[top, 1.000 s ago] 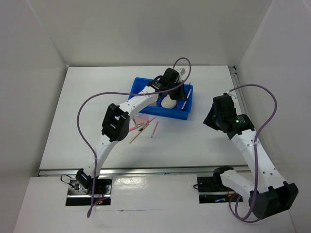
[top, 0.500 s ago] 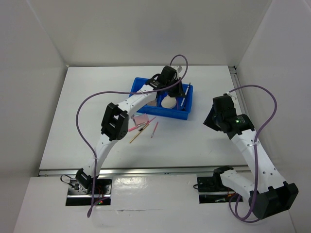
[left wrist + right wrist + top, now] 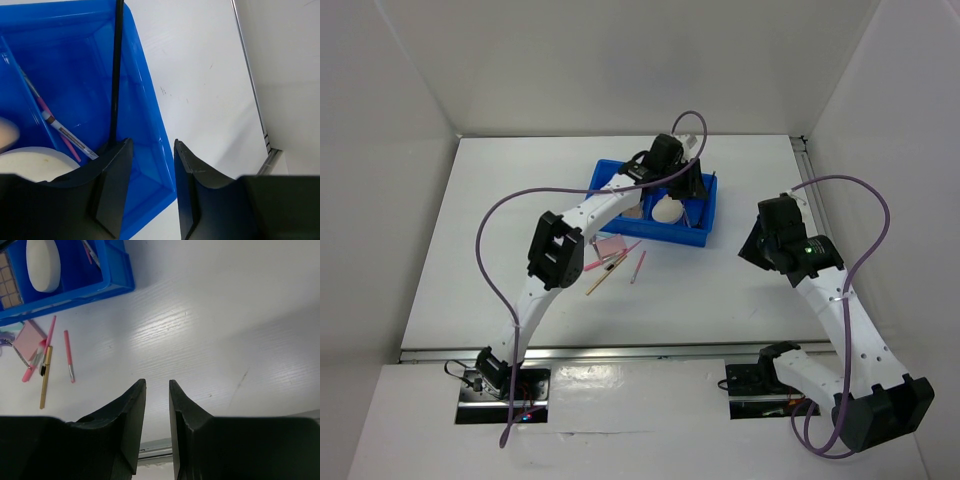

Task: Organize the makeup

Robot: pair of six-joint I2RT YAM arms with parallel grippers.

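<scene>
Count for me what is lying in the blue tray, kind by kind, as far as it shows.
cream round puff: 1
brown-pink palette: 1
black brush: 1
thin sticks: 2
Total: 5 in view; the left arm hides part of the blue tray.

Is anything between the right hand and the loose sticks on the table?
Nothing visible. Only bare table lies between the right hand and the loose sticks, which lie to its left, just outside the blue tray.

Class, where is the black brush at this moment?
In the left wrist view, the black brush stands slanted inside the blue tray, close along its right wall. Its lower end is hidden behind a finger of the left gripper.
</scene>
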